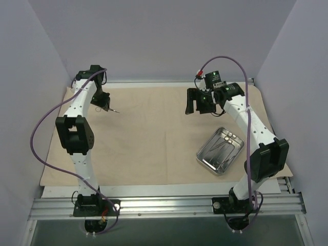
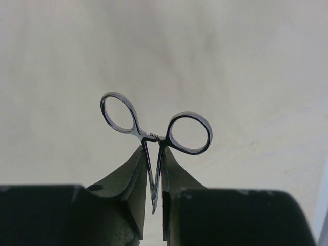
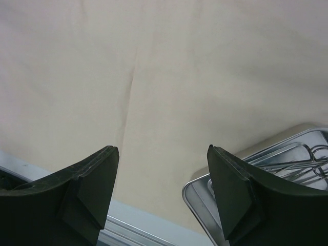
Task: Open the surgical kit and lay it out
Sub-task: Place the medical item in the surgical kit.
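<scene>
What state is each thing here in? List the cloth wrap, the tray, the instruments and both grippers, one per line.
Cloth wrap: unfolded, spread flat.
Steel tray: resting on the cloth, right side.
Instruments in tray: lying inside it.
Scissor-like instrument: clamped, rings sticking out.
Left gripper: shut on that instrument.
Right gripper: open, empty.

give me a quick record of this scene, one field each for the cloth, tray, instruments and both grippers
cloth wrap: beige, opened and spread flat
steel tray: resting on the cloth wrap, right side
loose instruments: thin metal pieces lying inside the steel tray
left gripper: fingers shut on a ring-handled instrument, its two rings sticking out past the fingers, held over the cloth wrap
right gripper: open, holding nothing, over the cloth wrap beside the steel tray
</scene>
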Action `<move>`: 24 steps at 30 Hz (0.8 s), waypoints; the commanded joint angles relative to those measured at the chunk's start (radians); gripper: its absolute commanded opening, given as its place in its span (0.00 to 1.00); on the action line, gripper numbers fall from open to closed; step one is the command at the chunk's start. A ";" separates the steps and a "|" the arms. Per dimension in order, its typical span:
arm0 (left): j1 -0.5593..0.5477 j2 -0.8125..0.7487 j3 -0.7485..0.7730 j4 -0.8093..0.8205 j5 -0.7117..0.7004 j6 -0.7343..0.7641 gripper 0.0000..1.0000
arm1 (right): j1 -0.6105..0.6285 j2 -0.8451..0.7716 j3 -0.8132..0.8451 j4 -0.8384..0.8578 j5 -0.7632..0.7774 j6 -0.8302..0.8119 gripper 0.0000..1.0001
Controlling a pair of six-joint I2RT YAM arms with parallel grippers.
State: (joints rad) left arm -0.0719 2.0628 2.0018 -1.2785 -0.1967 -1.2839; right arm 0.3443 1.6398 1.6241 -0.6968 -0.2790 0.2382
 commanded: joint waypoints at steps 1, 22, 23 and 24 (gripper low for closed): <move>0.038 0.162 0.295 -0.172 -0.116 -0.041 0.02 | -0.013 0.023 0.031 -0.030 0.047 -0.042 0.71; 0.055 0.388 0.396 -0.219 -0.095 -0.311 0.02 | -0.122 0.203 0.137 -0.046 0.032 -0.056 0.71; 0.057 0.385 0.385 -0.205 -0.093 -0.315 0.02 | -0.122 0.201 0.134 -0.046 0.032 -0.057 0.71; 0.057 0.385 0.373 -0.191 -0.086 -0.330 0.02 | -0.123 0.198 0.132 -0.044 0.037 -0.057 0.71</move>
State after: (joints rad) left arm -0.0143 2.4928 2.3936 -1.3262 -0.2798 -1.5272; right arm 0.2237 1.8568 1.7374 -0.7197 -0.2501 0.1921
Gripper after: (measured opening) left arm 0.199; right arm 0.709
